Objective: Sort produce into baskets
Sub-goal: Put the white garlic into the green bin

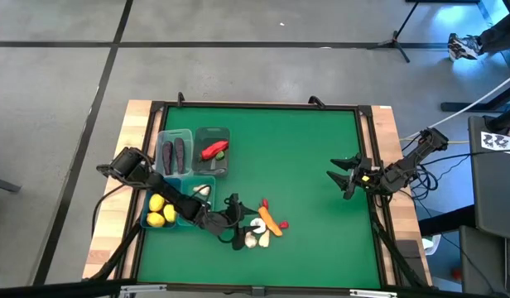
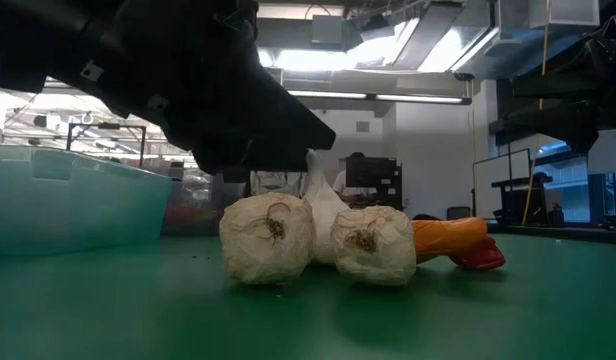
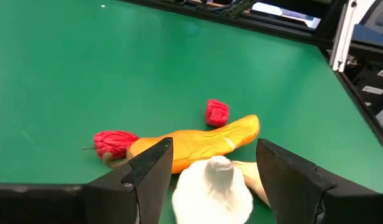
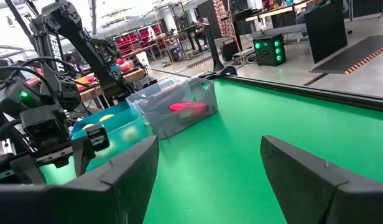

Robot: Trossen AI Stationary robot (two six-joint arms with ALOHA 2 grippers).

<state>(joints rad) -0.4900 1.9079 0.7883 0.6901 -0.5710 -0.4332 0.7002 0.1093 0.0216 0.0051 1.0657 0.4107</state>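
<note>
Near the table's front, about midway across, lies loose produce: an orange carrot, two red peppers and white garlic bulbs, all resting on the green mat. My left gripper is open at the pile's left side. Its fingers stand on either side of one upright garlic bulb, with gaps showing. At the left are four baskets, holding eggplants, a red pepper, lemons and garlic. My right gripper waits open at the right edge.
The green mat is bare across the middle and far side. Raised black rails frame the mat. The left arm reaches low over the near baskets.
</note>
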